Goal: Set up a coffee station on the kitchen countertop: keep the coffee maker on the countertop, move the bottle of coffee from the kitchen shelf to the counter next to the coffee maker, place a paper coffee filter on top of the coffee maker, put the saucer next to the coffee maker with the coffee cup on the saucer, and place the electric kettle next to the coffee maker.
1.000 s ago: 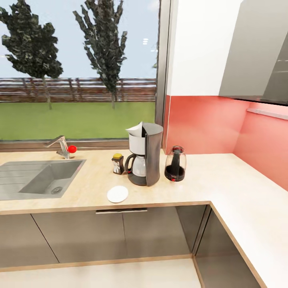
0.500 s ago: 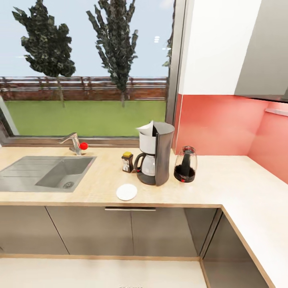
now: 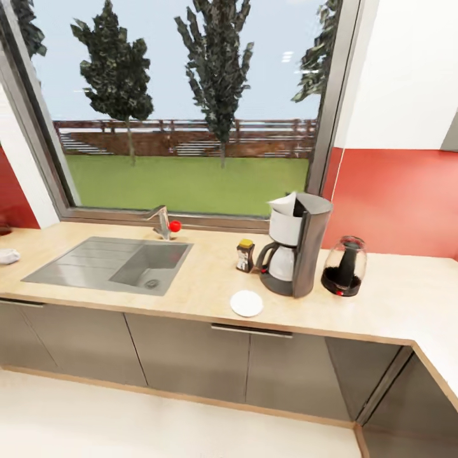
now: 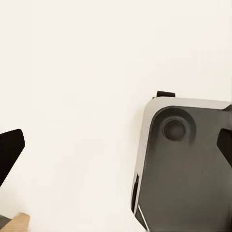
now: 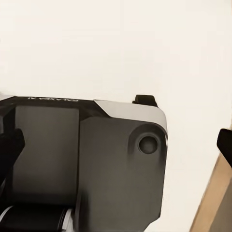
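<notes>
The coffee maker point(image 3: 298, 247) stands on the kitchen countertop point(image 3: 210, 289) with a white paper coffee filter point(image 3: 284, 203) sticking out of its top. The bottle of coffee point(image 3: 245, 255) stands just left of it. On its right is the electric kettle point(image 3: 344, 266), and the empty saucer point(image 3: 247, 303) lies in front, near the counter edge. A small white thing point(image 3: 7, 256) at the counter's far left may be the coffee cup; I cannot tell. My left gripper point(image 4: 117, 152) and right gripper point(image 5: 117, 145) hang open over the pale floor, holding nothing.
A steel sink point(image 3: 114, 264) with a faucet point(image 3: 162, 221) sits left of the station under a big window. Grey cabinet fronts point(image 3: 191, 356) run below, and the counter turns a corner at the right. The robot's grey base point(image 4: 188, 164) shows under the grippers.
The whole head view has swung left, so the station sits further right and more sink and left wall show. Nothing on the counter has moved.
</notes>
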Robot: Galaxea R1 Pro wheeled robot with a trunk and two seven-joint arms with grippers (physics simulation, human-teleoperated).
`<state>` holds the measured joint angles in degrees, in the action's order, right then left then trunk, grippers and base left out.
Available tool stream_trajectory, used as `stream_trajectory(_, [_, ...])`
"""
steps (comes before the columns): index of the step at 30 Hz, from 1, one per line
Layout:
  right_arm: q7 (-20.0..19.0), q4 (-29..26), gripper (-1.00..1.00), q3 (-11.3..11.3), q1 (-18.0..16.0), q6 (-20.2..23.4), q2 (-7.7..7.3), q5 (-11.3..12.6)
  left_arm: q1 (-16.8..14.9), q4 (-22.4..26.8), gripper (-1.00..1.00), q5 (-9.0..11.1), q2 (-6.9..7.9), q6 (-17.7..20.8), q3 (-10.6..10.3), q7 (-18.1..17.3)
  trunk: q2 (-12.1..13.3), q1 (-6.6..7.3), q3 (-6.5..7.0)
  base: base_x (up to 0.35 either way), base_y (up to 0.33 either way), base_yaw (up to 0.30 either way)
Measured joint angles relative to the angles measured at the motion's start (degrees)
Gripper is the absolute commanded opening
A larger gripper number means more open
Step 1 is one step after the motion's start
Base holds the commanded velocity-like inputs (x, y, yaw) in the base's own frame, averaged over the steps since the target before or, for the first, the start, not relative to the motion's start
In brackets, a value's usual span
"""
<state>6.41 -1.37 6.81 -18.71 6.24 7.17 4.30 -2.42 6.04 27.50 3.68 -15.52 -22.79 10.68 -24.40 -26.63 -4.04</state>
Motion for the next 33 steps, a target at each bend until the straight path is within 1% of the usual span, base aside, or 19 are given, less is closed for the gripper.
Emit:
stream_trajectory(10, [0.0, 0.0, 1.0, 0.1, 0.3, -0.1, 0.11, 0.0, 0.0, -0.2, 1.0, 0.0, 0.09, 0.0, -0.1, 0.0, 0.0, 0.01, 0.04, 0.008, 0.305, 0.278])
stream_trajectory(20, [0.0, 0.0, 1.0, 0.1, 0.5, -0.1, 0.11, 0.0, 0.1, -0.2, 1.0, -0.1, 0.12, 0.0, -0.1, 0.0, 0.0, 0.01, 0.47, 0.085, 0.305, 0.269])
stream_trajectory(25, [0.0, 0.0, 1.0, 0.0, 0.5, -0.1, 0.12, 0.0, 0.1, -0.2, 1.0, -0.1, 0.17, 0.0, -0.1, 0.0, 0.0, 0.02, 0.7, 0.176, 0.292, 0.266])
stream_trajectory(33, [0.0, 0.0, 1.0, 0.1, 0.5, 0.0, 0.12, 0.0, 0.1, -0.2, 1.0, -0.1, 0.18, 0.0, -0.1, 0.0, 0.0, 0.02, 0.91, 0.264, 0.244, 0.273])
